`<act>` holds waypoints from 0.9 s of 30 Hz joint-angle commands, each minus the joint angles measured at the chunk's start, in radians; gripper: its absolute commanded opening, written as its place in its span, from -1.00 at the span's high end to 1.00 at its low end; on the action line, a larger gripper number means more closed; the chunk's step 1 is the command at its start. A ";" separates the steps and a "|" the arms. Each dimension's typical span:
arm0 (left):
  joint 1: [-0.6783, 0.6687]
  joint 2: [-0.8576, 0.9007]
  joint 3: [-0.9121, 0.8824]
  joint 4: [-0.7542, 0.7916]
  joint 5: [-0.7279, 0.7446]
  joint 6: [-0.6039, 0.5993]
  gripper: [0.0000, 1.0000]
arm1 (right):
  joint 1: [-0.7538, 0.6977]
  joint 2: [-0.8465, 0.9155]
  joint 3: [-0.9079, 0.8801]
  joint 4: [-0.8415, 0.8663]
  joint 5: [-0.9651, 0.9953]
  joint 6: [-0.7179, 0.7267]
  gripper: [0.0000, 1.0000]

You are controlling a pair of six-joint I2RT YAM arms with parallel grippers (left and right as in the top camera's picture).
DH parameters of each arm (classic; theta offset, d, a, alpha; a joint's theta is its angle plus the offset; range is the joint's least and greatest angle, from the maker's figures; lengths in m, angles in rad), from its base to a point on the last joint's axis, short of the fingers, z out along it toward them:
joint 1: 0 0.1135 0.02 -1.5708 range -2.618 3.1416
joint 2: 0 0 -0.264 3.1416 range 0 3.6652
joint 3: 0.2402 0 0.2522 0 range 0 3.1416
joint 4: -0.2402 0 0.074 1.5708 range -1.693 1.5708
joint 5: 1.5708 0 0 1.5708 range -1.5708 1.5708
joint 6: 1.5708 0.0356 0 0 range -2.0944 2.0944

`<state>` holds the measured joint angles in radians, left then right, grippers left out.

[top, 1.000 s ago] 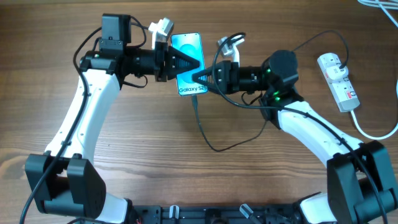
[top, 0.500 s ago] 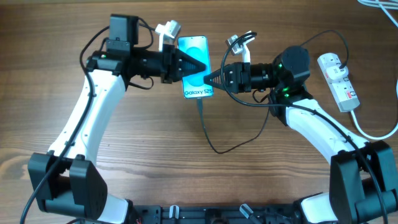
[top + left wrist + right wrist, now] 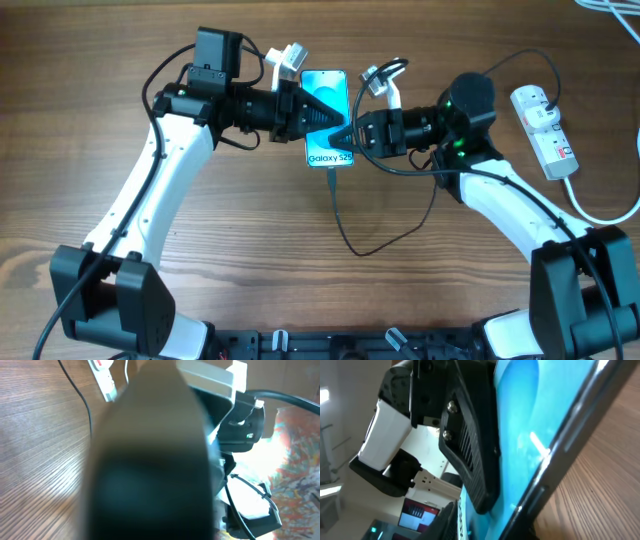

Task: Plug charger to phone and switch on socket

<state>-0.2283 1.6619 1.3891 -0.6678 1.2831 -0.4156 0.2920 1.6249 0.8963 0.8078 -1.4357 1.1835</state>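
Note:
The phone (image 3: 330,157), teal-blue screen up with "Galaxy S25" on it, is held above the table between both arms. My left gripper (image 3: 338,117) reaches in from the left and is shut on the phone, one finger lying across the screen. My right gripper (image 3: 348,131) comes from the right, its jaws closing over the phone's right edge. In the right wrist view the phone (image 3: 530,425) fills part of the frame, with the left finger pad (image 3: 470,445) on the glass. The charger (image 3: 345,225) hangs from the phone's lower edge and loops toward the socket (image 3: 545,130) at the right.
A thick white cord (image 3: 600,215) curves off the socket toward the right table edge. The left wrist view is mostly a dark blur, with the socket (image 3: 102,375) at top left and the right arm (image 3: 245,425) opposite. The table is wood.
Both grippers and the phone have shifted to the right, the charger's end moving with the phone. The right gripper's jaws have narrowed onto the phone's right edge.

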 commanded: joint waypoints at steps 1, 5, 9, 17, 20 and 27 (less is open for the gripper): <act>0.001 -0.008 -0.005 0.000 -0.047 0.020 0.92 | 0.004 -0.012 -0.007 0.007 -0.040 -0.032 0.55; 0.001 -0.008 -0.005 0.001 -0.055 0.020 0.92 | 0.004 -0.012 -0.006 0.007 -0.040 -0.032 0.91; 0.001 -0.008 -0.005 0.000 -0.129 0.019 0.78 | 0.004 -0.012 -0.007 0.006 -0.040 -0.032 0.91; 0.002 -0.008 -0.005 0.000 -0.332 0.016 -0.98 | 0.004 -0.012 -0.007 -0.002 -0.039 -0.033 0.91; 0.002 -0.008 -0.005 0.000 -0.347 0.016 -0.99 | 0.004 -0.012 -0.007 -0.032 -0.014 -0.060 0.91; 0.043 -0.008 -0.005 -0.004 -0.372 0.016 -1.00 | 0.004 -0.011 -0.007 -0.555 0.265 -0.415 0.91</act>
<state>-0.2173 1.6604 1.3891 -0.6712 0.9459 -0.4015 0.2871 1.6230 0.8848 0.3786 -1.3396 1.0058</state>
